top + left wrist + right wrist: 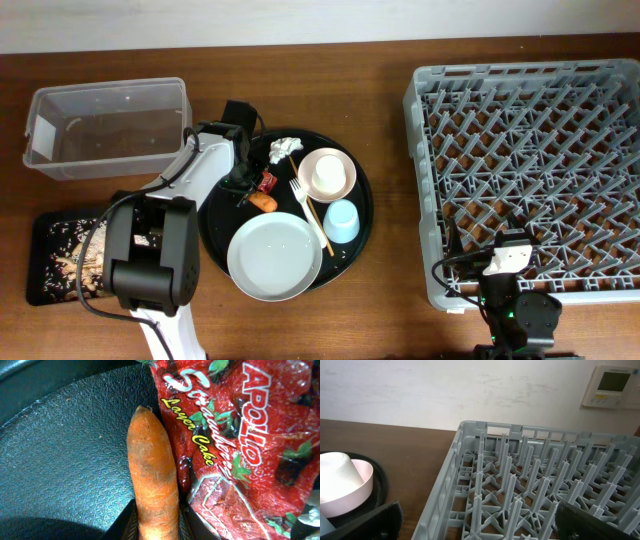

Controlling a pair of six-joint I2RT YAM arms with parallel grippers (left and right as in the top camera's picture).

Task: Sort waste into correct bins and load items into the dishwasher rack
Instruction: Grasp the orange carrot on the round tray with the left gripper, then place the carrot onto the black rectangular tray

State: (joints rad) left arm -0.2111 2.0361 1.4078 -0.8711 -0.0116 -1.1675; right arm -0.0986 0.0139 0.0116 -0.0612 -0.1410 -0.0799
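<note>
Now left gripper point(157, 524) pinches carrot piece point(152, 475), red wrapper point(240, 435) touching at 3 o'clock; right gripper point(480, 522) wide at dishwasher rack point(530, 480) 6 o'clock edge.

The rack point(520, 72) stands at the right of the surface, the round tray point(362, 190) in the middle. At the far left sits the tub point(110, 88), with the flat tray point(45, 225) in front of it. On the round tray, the plate point(275, 255) lies in front. The bowl point(345, 180) behind it holds the small cup point(325, 172). The cup point(342, 220) is right of the plate. The fork point(297, 187) and chopsticks point(314, 215) lie between them. The tissue point(283, 148) is at the back, and the wrapper point(267, 182) touches the carrot point(263, 201).
</note>
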